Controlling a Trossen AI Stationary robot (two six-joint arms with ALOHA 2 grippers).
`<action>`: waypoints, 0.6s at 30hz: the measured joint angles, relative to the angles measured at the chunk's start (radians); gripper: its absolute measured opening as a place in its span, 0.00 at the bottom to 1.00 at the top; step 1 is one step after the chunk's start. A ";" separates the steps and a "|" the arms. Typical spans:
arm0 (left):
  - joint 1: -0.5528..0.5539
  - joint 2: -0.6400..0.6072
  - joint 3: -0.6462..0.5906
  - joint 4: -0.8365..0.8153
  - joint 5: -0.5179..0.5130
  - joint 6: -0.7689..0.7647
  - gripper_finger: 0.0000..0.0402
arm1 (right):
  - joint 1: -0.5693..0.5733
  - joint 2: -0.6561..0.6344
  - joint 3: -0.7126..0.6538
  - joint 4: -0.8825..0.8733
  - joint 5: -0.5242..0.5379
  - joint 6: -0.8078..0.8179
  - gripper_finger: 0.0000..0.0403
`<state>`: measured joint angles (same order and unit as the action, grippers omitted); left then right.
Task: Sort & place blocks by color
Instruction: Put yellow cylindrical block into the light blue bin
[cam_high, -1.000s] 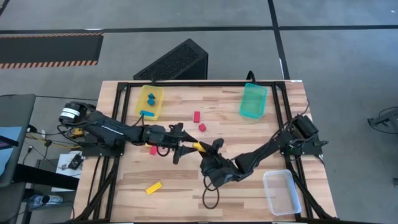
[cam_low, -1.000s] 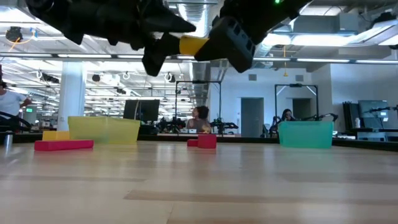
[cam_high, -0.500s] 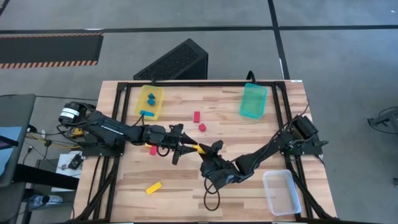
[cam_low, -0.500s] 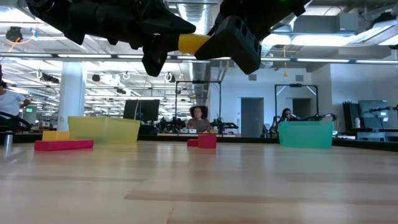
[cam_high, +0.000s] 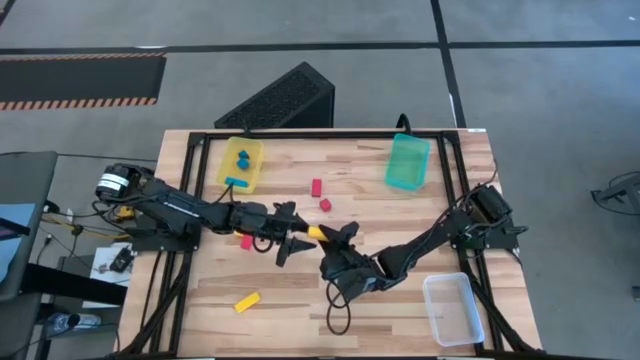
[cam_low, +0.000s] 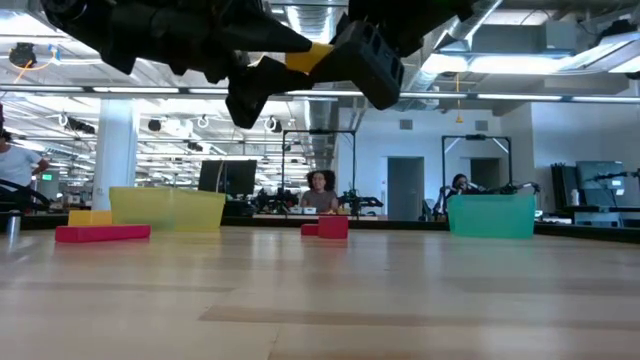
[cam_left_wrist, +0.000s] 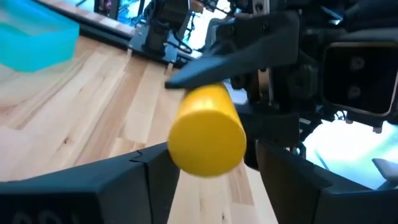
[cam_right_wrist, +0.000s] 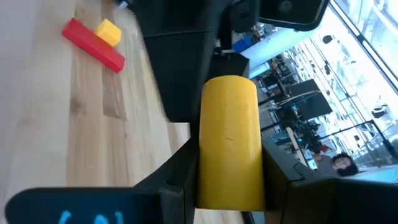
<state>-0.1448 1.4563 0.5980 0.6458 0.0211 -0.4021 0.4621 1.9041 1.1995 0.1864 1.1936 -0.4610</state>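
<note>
A yellow cylinder block (cam_high: 314, 233) hangs in the air over the table's middle, between my two grippers. My right gripper (cam_high: 333, 238) comes from the right and is shut on it. My left gripper (cam_high: 294, 237) comes from the left and is open. Its two fingers stand on either side of the cylinder's free end (cam_left_wrist: 208, 137); I cannot tell whether they touch it. The low view shows the cylinder (cam_low: 308, 57) high above the tabletop. My right gripper pinches the cylinder's round side (cam_right_wrist: 214, 186) between its two fingers, at the end nearer the table's right edge. The fingers come about level from the right and lie along the cylinder. The cylinder is lifted clear, its free end pointing at my left gripper.
A yellow tray (cam_high: 240, 165) at the far left holds blue blocks (cam_high: 242, 157). A teal tray (cam_high: 407, 162) stands at the far right and a clear tray (cam_high: 452, 308) at the near right. Red blocks (cam_high: 316, 187) lie mid-table, a red bar (cam_low: 102, 233) under my left arm, and a yellow bar (cam_high: 247, 301) at the near left.
My right gripper has carried the yellow cylinder a little up, tipping it slightly. The cylinder's free end now sits closer to the left gripper's upper finger.
</note>
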 joint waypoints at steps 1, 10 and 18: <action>0.000 0.000 0.000 0.006 -0.001 0.006 0.49 | 0.000 0.000 0.000 -0.001 -0.002 0.000 0.31; 0.010 -0.001 0.000 0.017 -0.038 0.047 0.49 | 0.000 0.000 0.000 -0.005 -0.015 0.016 0.31; 0.010 -0.001 0.000 0.017 -0.053 0.066 0.49 | 0.002 0.000 0.000 -0.006 -0.018 0.027 0.32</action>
<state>-0.1345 1.4551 0.5980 0.6632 -0.0315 -0.3357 0.4641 1.9041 1.1995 0.1805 1.1755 -0.4344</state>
